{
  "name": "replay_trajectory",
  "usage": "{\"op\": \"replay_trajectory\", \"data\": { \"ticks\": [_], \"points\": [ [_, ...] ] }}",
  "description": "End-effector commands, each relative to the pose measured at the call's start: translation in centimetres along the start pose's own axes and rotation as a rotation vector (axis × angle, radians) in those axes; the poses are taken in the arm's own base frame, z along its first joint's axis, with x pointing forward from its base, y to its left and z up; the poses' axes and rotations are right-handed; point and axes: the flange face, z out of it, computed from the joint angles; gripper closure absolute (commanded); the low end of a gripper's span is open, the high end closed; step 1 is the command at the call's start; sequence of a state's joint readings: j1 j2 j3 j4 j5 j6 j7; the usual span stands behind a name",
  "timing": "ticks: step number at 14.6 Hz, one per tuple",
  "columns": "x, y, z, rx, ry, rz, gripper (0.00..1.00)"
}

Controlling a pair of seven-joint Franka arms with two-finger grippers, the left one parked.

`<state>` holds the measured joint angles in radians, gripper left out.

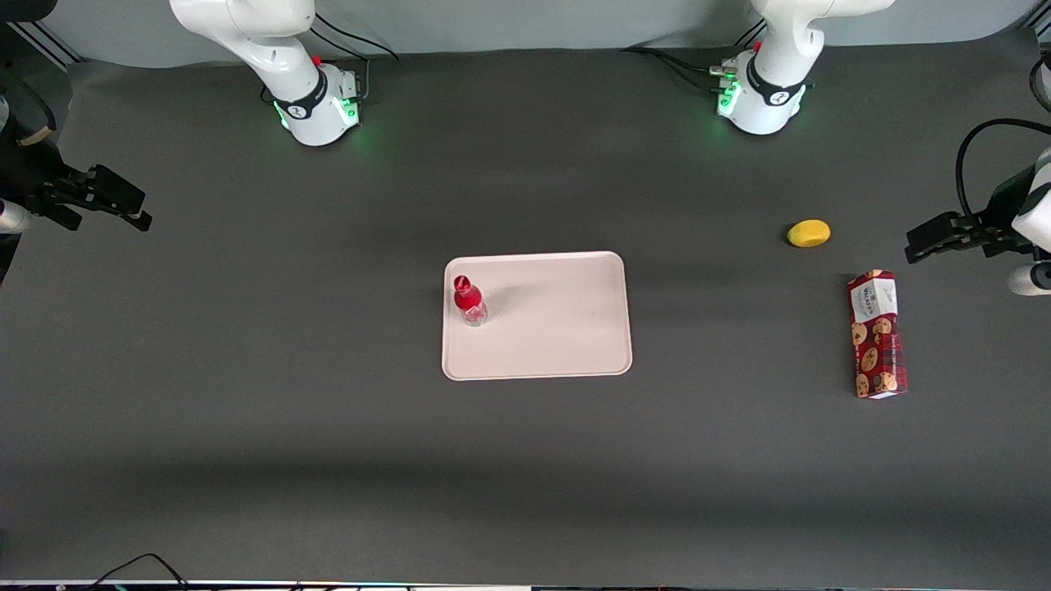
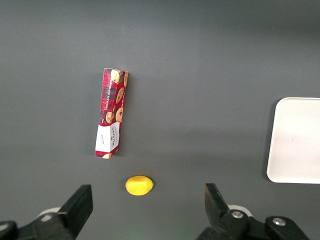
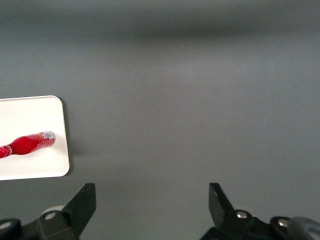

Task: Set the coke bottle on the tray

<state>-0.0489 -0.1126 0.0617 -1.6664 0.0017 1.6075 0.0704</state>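
While the right arm's gripper (image 1: pixel 123 215) sits at the working arm's end of the table, well apart from everything else, the front view shows it holding nothing, and its fingers cannot be judged there. On the dark table (image 1: pixel 328 410) the tray (image 1: pixel 558 328) lies near the middle, flat and rectangular with rounded corners. The coke bottle (image 1: pixel 469 300) stands upright on the tray, just inside the short edge that faces the working arm's end, with its red cap uppermost and its silvery base on the tray surface. Toward the parked arm's end lie a lemon (image 1: pixel 809 233) and a cookie box (image 1: pixel 877 334); the box lies flat and is nearer to the front camera than the lemon, the two close but not touching. From the left wrist view, the cookie box (image 2: pixel 111 113) and the lemon (image 2: pixel 139 185) appear again on bare table, with one end of the tray (image 2: pixel 295 140) showing well apart from them. From the right wrist view, the gripper (image 3: pixel 152 210) has its two fingers (image 3: pixel 82 205) spread wide with only table surface between them. The coke bottle (image 3: pixel 27 144) is seen on a corner portion of the tray (image 3: pixel 40 112), its base close to the rim, and well apart from the gripper.
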Motion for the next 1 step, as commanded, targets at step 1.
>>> {"op": "replay_trajectory", "data": {
  "ticks": [1],
  "points": [
    [-0.18,-0.87,-0.61,0.024,-0.006,-0.008,0.0]
  ]
}}
